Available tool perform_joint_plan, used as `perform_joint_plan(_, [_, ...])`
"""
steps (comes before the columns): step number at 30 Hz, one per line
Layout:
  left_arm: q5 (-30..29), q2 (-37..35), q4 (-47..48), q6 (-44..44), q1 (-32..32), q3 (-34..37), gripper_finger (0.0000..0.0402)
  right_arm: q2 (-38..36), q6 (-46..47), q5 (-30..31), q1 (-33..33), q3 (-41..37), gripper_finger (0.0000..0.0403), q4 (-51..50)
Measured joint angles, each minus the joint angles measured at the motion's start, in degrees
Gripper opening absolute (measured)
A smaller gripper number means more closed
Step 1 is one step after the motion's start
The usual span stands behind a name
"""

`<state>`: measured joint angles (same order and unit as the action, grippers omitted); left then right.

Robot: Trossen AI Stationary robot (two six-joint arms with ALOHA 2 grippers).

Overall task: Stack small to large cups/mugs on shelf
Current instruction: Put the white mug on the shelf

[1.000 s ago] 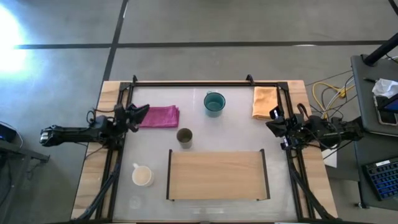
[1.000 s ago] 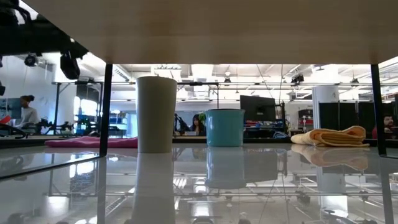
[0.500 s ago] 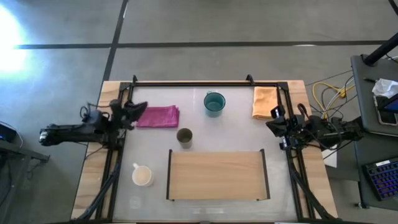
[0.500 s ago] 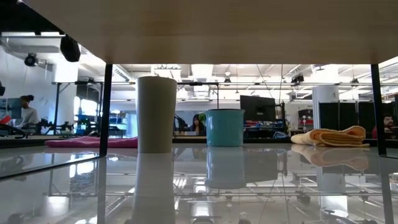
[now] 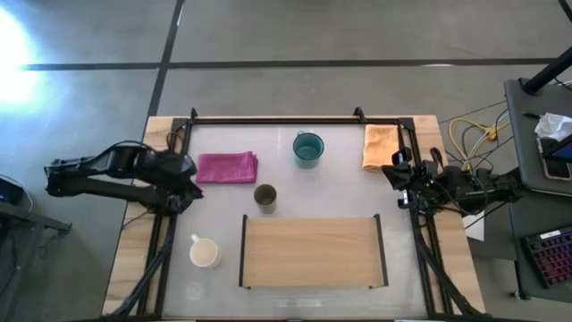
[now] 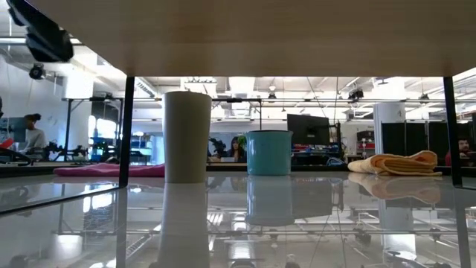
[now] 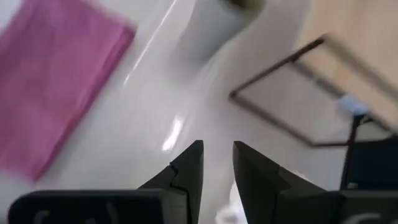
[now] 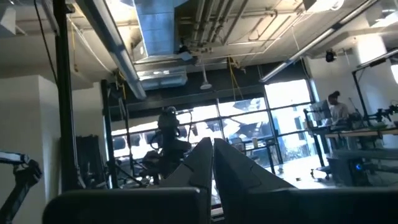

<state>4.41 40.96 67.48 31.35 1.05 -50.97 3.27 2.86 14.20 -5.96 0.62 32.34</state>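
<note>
The cream-white mug [image 5: 205,253] stands on the table left of the light-wood shelf [image 5: 311,252]. Beyond the shelf's far left corner stands the small olive-brown cup [image 5: 264,197], pale-walled in the low view [image 6: 187,136]. The teal mug [image 5: 308,148] stands near the far edge [image 6: 268,152]. My left gripper [image 5: 185,190] hangs above the table's left side, between the pink cloth and the cream mug, tipped downward, its fingers a little apart [image 7: 217,146]. The olive cup [image 7: 217,22] and a shelf rail [image 7: 273,121] lie ahead of it. My right gripper [image 5: 391,172] waits shut at the right edge [image 8: 211,144].
A pink cloth [image 5: 227,167] lies at the far left and an orange cloth [image 5: 380,147] at the far right. A black frame [image 5: 295,120] runs round the table. The shelf board's top is bare. People and benches show in the room beyond the table.
My left arm has come down and tipped its gripper from level to pointing down at the table. The gripper has drawn back from the pink cloth's left end toward the left and near edges. The cups and the shelf have not moved.
</note>
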Motion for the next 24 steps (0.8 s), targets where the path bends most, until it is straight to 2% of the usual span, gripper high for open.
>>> perform_joint_plan(4, [-0.9,2.0,1.1,7.9,-3.0,-0.3,0.0072,0.0,0.1,0.0,0.0,0.0,0.0009,-0.2])
perform_joint_plan(7, [-2.9,2.5,-2.3,16.4,-8.0,-0.5,0.0071,0.0,-0.3,0.0,0.0,0.0,0.0009,-0.4])
perform_joint_plan(12, [-12.9,3.9,-10.1,24.1,-21.7,-4.0,0.0045,0.0,-2.6,0.0,0.0,0.0,0.0009,-0.4])
perform_joint_plan(15, [-18.5,7.1,-9.3,29.8,-30.5,-6.2,0.0025,0.0,-2.9,0.0,0.0,0.0,0.0009,-0.4])
perform_joint_plan(17, [-20.4,9.1,-5.8,37.2,-35.8,-6.7,0.0015,0.0,-2.9,0.6,0.0,0.0,0.0009,-0.4])
perform_joint_plan(20, [-20.4,12.4,0.4,51.6,-44.0,-6.7,0.0009,0.0,-3.8,0.9,0.0,0.0,0.0009,-0.6])
perform_joint_plan(24, [-19.5,16.6,4.0,67.7,-53.1,-6.7,0.0008,0.0,-7.1,0.9,0.0,0.0,0.0009,-0.6])
